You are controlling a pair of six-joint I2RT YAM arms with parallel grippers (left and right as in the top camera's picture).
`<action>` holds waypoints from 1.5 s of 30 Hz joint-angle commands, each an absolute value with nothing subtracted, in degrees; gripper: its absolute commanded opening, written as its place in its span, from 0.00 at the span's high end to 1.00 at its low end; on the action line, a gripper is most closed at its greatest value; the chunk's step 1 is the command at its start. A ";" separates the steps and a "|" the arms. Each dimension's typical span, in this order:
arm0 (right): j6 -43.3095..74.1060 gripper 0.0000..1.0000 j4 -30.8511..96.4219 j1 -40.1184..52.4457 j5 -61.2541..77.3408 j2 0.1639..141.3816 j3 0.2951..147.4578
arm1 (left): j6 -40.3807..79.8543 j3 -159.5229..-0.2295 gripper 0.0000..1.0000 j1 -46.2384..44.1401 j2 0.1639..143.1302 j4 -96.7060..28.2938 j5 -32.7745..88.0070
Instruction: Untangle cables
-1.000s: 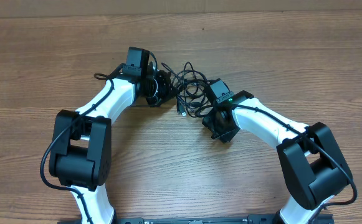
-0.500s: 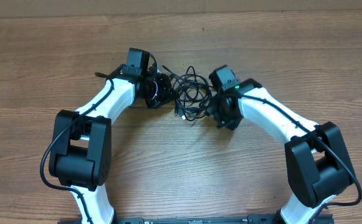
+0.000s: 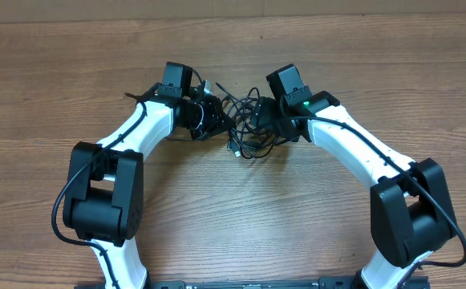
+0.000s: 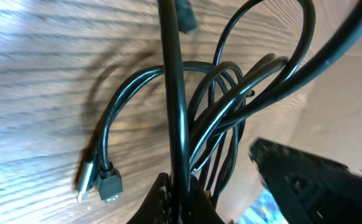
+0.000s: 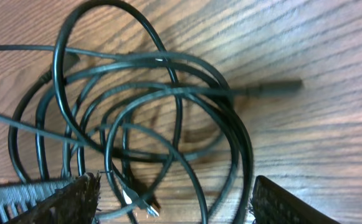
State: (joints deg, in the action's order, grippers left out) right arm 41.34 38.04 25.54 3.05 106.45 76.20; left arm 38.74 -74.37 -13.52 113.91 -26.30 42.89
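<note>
Now, cables (image 3: 247,122): tangled black loops on the wooden table (image 3: 216,48), between both grippers.
Left gripper (image 4: 179,190): fingers pressed together on one taut strand of the cables.
Right gripper (image 5: 174,186): fingers spread wide, loops lying between them.
Plugs (image 4: 109,185): two, side by side on the wood.

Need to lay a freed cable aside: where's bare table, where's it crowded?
Crowded: centre, cable tangle between left pincer and right pincer. Bare table: far strip beyond them, outside left arm and right arm, and the pocket between the arms.
</note>
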 commanded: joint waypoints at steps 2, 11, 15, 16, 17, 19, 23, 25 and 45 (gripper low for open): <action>38.17 0.23 37.87 25.43 -0.82 109.95 77.06 | 36.80 -75.94 0.96 -13.80 113.75 -24.88 50.81; 37.43 0.31 43.55 25.36 -2.20 116.11 76.86 | 34.98 -77.03 0.96 -11.07 110.43 -24.03 50.85; 37.43 0.31 45.17 25.36 -6.52 116.14 76.86 | 33.76 -78.02 0.96 -8.25 107.63 -23.94 50.76; 37.43 0.31 45.52 25.34 -7.62 116.14 76.86 | 33.19 -78.15 0.96 -7.44 106.78 -23.94 50.74; 37.43 0.31 45.84 25.34 -8.45 116.14 76.86 | 32.80 -78.19 0.96 -6.74 105.95 -23.94 50.59; 37.43 0.31 46.33 25.26 -9.63 116.14 76.86 | 32.03 -78.19 0.96 -4.97 104.01 -23.97 50.41; 37.43 0.30 46.41 24.58 -9.58 116.14 76.88 | 31.64 -78.19 0.96 -2.63 100.95 -23.99 49.36; 37.41 0.31 46.50 24.10 -9.39 116.11 76.90 | 31.64 -78.19 0.96 -2.15 99.90 -24.38 47.16; 35.44 0.29 53.25 23.86 3.16 107.20 87.29 | 28.25 -78.17 0.89 -5.26 99.63 -27.53 41.23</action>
State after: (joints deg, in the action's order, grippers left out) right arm 36.23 53.17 24.25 -0.62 111.55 84.90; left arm 29.74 -76.40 -4.80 102.00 -27.75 43.62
